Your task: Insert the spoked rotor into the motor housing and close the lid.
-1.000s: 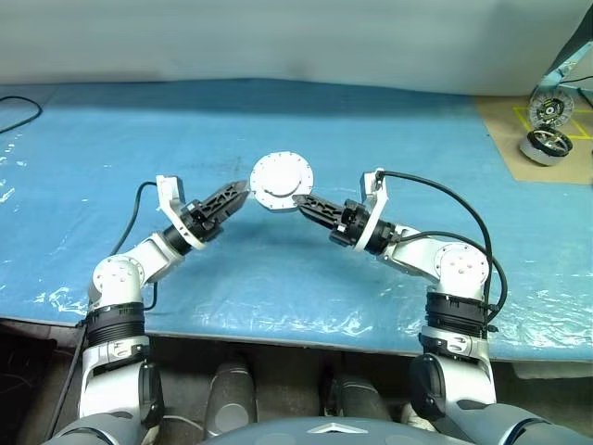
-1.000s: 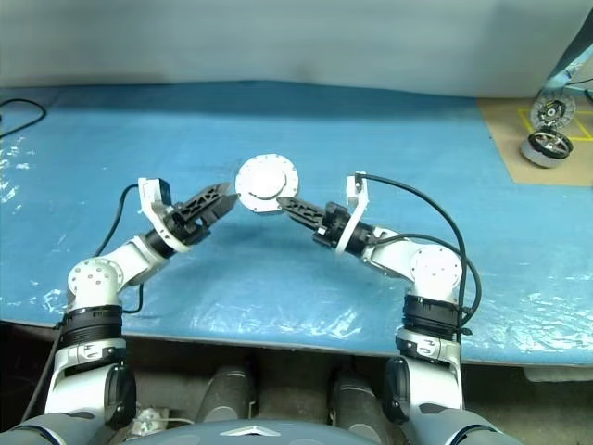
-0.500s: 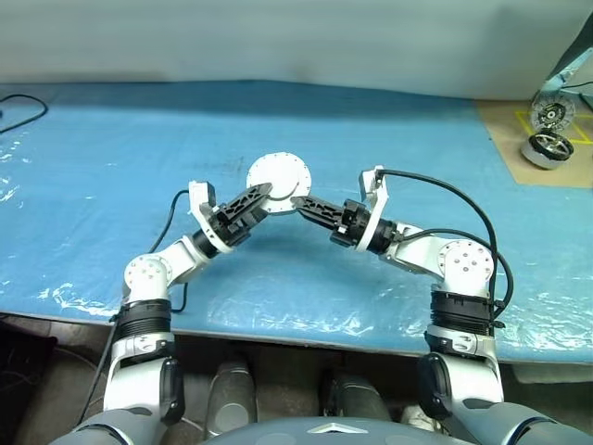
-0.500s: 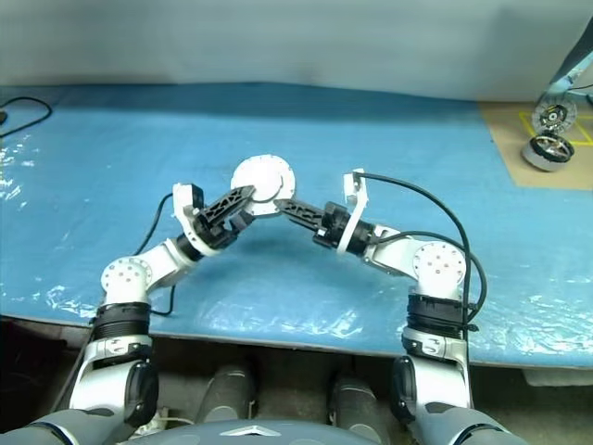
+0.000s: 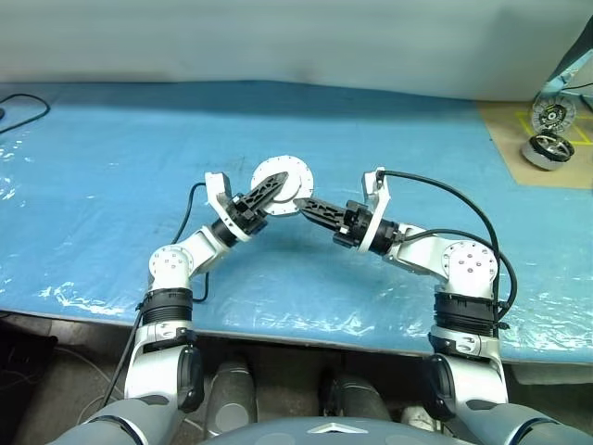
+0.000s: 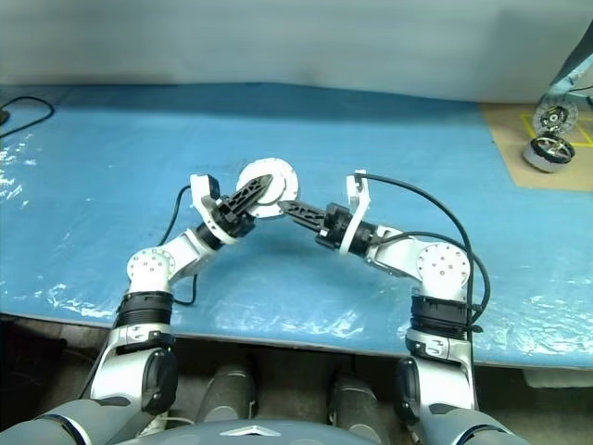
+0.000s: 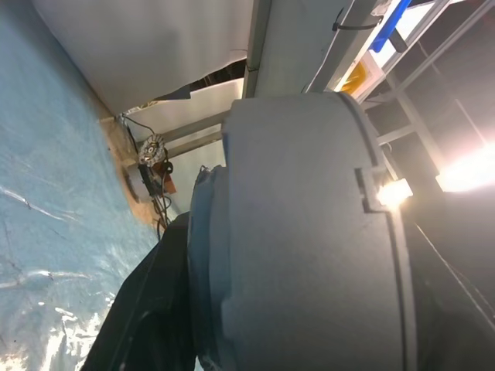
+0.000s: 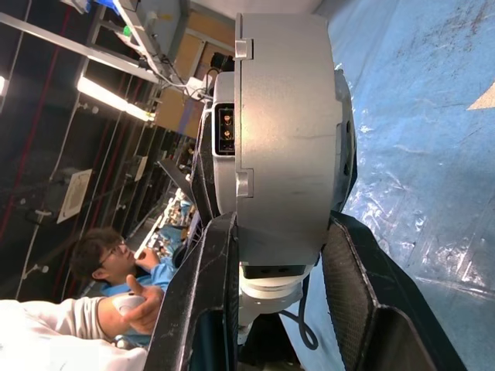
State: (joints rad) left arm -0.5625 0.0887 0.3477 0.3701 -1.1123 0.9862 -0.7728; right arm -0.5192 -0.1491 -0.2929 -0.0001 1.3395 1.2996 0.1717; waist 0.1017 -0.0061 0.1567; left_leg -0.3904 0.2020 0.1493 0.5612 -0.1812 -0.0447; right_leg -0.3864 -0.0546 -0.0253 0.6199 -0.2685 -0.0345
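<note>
We hold the closed motor housing (image 5: pixel 283 179) level above the blue desk (image 5: pixel 93 185), its flat faces up and down: our right pincer (image 5: pixel 301 201) clamps its near rim, while our left pincer (image 5: pixel 278 182), part-open, straddles it from the opposite side.

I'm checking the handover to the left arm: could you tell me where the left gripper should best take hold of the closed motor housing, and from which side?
Probably by its flat faces. The motor housing is lifted off the blue table, the right gripper shut across its thickness at the near right. The left gripper suits the free left side, one finger on each face.
</note>
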